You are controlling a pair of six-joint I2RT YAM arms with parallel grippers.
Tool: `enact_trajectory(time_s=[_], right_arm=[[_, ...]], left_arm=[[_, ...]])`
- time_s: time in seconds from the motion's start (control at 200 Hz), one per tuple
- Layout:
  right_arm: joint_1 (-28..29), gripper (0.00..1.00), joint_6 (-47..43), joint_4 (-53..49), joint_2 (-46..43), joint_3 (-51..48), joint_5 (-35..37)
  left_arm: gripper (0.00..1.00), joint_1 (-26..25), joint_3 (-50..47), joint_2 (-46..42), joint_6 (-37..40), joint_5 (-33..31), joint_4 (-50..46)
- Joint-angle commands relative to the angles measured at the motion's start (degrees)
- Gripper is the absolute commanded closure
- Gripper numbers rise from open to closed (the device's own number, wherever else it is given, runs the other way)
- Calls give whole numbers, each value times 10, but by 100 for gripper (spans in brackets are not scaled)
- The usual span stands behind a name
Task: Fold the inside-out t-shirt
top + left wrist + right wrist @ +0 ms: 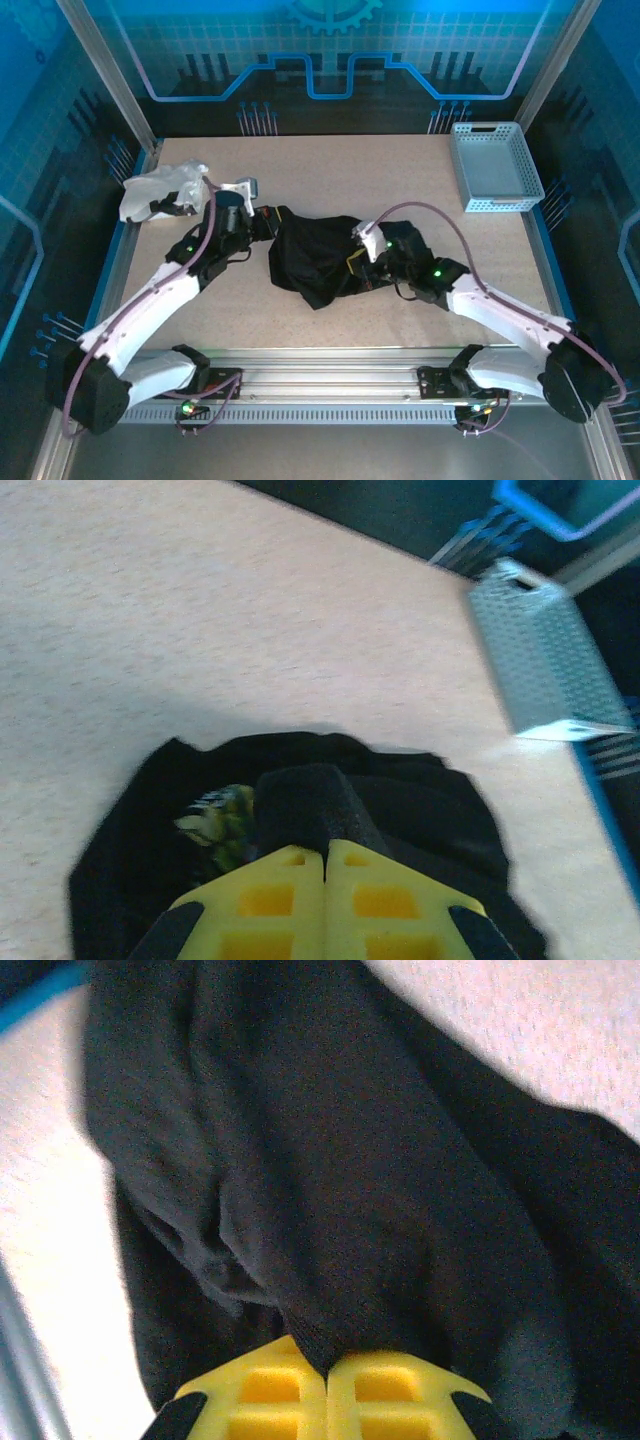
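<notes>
My left claw (325, 852) and right claw (327, 1368) each pinch the black t-shirt (315, 258), hanging above mid-table between them. My left wrist shows its yellow tag (215, 825); overhead shows a clear plastic bag.

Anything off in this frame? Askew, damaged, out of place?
Nothing damaged. The black t-shirt hangs bunched above the table, left gripper and right gripper both shut on it. A crumpled clear plastic bag sits at its far left edge.

A lab robot cell is indicated: a speckled table (330, 170) enclosed by aluminium posts (107, 70), blue circuit-print panels (330, 50) behind, and a mounting rail (330, 385) fixed along the near edge.
</notes>
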Motion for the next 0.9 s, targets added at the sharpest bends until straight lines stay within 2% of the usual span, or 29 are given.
enact_trajectory(time_s=[0.0, 0.055, 0.15, 0.205, 0.26, 0.365, 0.43, 0.515, 0.645, 0.81, 0.85, 0.895], right_arm=[[-27, 100, 22, -1, -7, 13, -123], [-37, 100, 32, 4, -2, 16, -135], [-58, 100, 52, 9, 15, 25, -160], [-67, 100, 62, 8, 28, 34, -171], [-77, 100, 68, 3, 41, 44, -184], [-90, 100, 76, 1, 60, 56, -203], [-97, 100, 78, -4, 69, 67, -217], [-103, 100, 77, -15, 80, 80, -227], [-103, 100, 71, -21, 86, 84, -235], [-107, 100, 60, -40, 76, 83, -233], [-108, 100, 56, -47, 72, 83, -231], [-111, 100, 48, -60, 65, 84, -225]], left_arm=[[100, 7, -9, 53, 39, -50, 19], [96, 6, -9, 68, 45, -41, 25], [76, 1, -21, 61, 60, -25, 26], [64, -14, -35, 38, 78, -35, 19], [56, -42, -58, 4, 100, -65, 17], [47, -108, -103, -66, 136, -85, 28], [42, -145, -125, -90, 149, -67, 47], [36, -178, -132, -77, 171, -27, 72], [34, -203, -93, 6, 210, -32, 70], [33, -205, -34, 122, 240, -21, 87], [38, -204, -17, 146, 238, -22, 91], [49, -202, 5, 172, 235, -25, 88]])
